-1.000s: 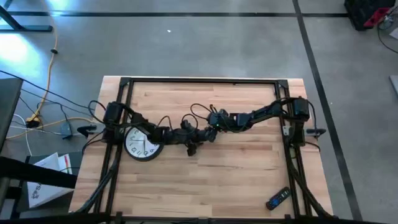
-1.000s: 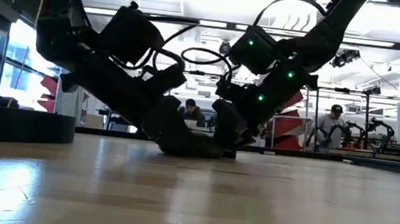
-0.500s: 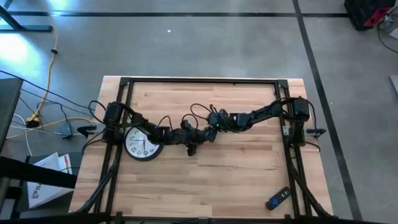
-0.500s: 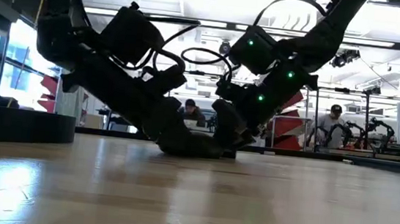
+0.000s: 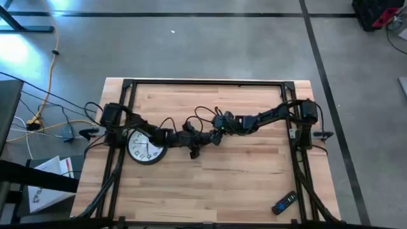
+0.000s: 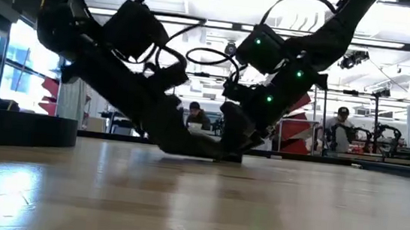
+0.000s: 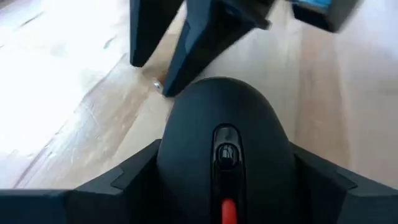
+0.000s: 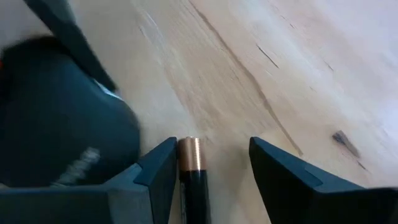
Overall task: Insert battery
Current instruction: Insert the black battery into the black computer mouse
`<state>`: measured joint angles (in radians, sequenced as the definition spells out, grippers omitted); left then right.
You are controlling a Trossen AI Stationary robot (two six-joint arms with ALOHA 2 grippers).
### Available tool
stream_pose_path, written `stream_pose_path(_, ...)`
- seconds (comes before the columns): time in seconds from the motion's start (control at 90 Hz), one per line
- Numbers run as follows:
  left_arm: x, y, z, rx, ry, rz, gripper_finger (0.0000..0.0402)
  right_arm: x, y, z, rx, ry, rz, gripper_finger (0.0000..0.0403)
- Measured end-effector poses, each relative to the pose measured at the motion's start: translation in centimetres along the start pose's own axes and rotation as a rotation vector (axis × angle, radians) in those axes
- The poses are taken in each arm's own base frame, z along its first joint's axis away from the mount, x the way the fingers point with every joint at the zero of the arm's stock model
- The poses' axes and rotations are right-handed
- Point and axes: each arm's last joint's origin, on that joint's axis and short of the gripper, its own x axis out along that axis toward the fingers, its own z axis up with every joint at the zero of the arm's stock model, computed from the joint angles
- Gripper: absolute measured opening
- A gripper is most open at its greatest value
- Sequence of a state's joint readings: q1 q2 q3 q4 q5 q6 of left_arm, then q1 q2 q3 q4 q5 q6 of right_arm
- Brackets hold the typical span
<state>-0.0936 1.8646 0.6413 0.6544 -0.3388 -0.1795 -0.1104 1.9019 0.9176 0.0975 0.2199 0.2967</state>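
Lying beside the black computer mouse clenched by the left gripper, the copper-tipped black cylindrical battery looked smooth, rigid, roll-prone; the released right gripper should pinch mid-barrel.

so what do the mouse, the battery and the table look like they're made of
The mouse looks like matte black plastic, with soft, dull highlights on its shell. The battery seems metal-cased: a shiny copper-coloured end above a black body. The table looks like light varnished wood, with visible grain, plank seams and glare.
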Motion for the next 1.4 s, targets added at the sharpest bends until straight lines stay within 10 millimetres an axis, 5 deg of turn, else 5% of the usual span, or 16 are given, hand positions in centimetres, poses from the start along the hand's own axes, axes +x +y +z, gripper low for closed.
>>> stream_pose_path(0.267,-7.1,1.1,1.8,-0.110,-0.188,0.012,0.0249,-0.1,0.0,-0.2,0.005,0.031,0.001,0.0174)
stream_pose_path(0.544,-13.3,3.1,0.5,-0.435,-0.626,-0.335,0.0249,-0.1,0.0,-0.1,0.007,0.021,0.002,0.0162)
stream_pose_path(0.922,-14.9,3.9,0.3,-0.779,-0.701,-0.524,0.0249,-0.1,0.0,-0.3,0.082,0.037,-0.002,0.0110)
stream_pose_path(1.4,-14.8,4.3,0.5,-0.838,-0.703,-0.524,0.0249,-0.2,0.1,-0.4,0.095,0.049,-0.005,0.0026)
